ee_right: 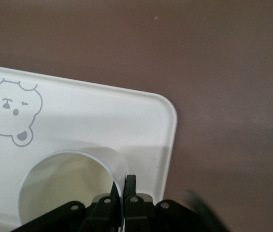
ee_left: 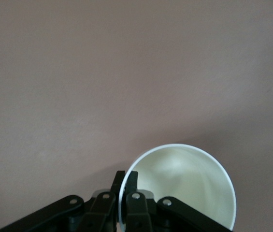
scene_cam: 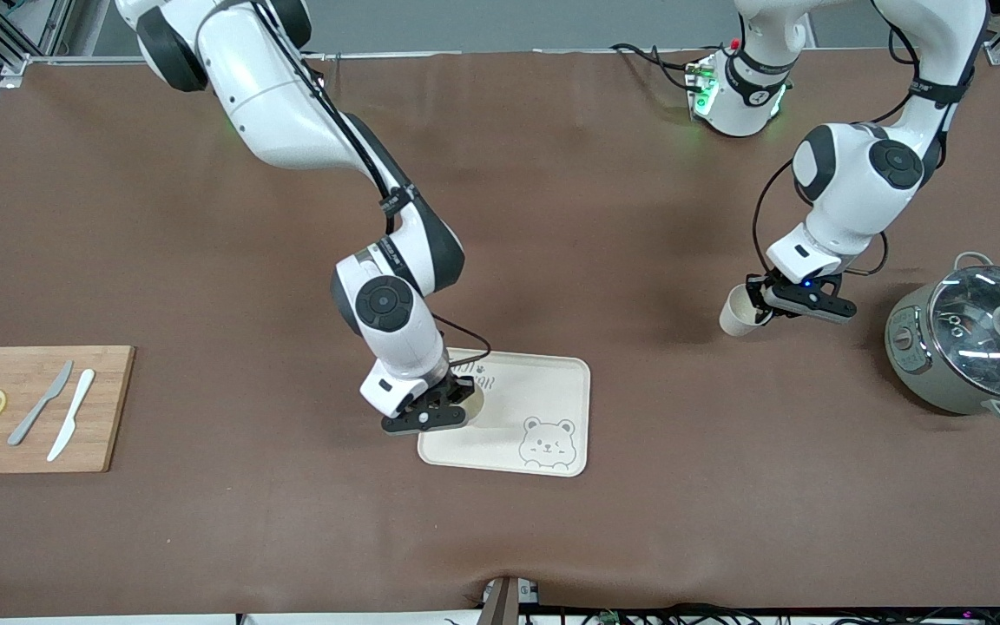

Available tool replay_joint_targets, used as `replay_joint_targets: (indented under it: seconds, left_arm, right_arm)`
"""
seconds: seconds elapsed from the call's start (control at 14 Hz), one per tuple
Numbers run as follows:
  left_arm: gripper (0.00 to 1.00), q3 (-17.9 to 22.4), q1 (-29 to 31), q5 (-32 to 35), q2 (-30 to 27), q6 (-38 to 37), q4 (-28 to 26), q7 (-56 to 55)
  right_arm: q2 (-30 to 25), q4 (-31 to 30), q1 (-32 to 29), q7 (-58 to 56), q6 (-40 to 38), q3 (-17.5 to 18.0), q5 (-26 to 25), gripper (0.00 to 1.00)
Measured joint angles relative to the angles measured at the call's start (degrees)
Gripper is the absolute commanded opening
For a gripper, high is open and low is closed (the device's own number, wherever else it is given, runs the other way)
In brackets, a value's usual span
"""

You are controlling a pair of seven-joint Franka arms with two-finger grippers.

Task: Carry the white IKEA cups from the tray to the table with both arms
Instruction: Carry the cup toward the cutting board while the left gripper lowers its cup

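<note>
I am pinching the rim of one white cup (ee_right: pixel 73 186) with my right gripper (scene_cam: pixel 452 399), fingers closed on its wall, one inside and one outside; the cup is over the cream bear-print tray (scene_cam: pixel 552 382), at the corner toward the right arm's end. My left gripper (scene_cam: pixel 762 305) is clamping the rim of the second white cup (scene_cam: pixel 739 312) the same way, holding it tilted above the bare brown table (scene_cam: pixel 205 260), beside the grey cooker with the glass lid (scene_cam: pixel 973 343).
</note>
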Motion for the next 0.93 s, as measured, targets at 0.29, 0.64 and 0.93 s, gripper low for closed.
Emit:
replay_joint_targets:
  seconds: [0.29, 0.64, 0.93]
  left_arm:
    - [0.00, 0.0, 4.4, 0.0, 0.8, 0.0, -2.0, 6.3]
    - [0.00, 0.0, 8.6, 0.0, 2.5, 0.1, -2.7, 12.6]
    - [0.00, -0.1, 8.8, 0.0, 3.6, 0.3, -2.7, 13.0]
  right_arm:
    - [-12.5, 0.8, -9.0, -18.6, -18.9, -0.9, 0.1, 0.00]
    - [-24.4, -10.6, -22.8, -36.7, -21.2, -0.9, 0.5, 0.00]
    - [-29.6, -26.0, -27.2, -44.4, -6.7, -0.9, 0.5, 0.00]
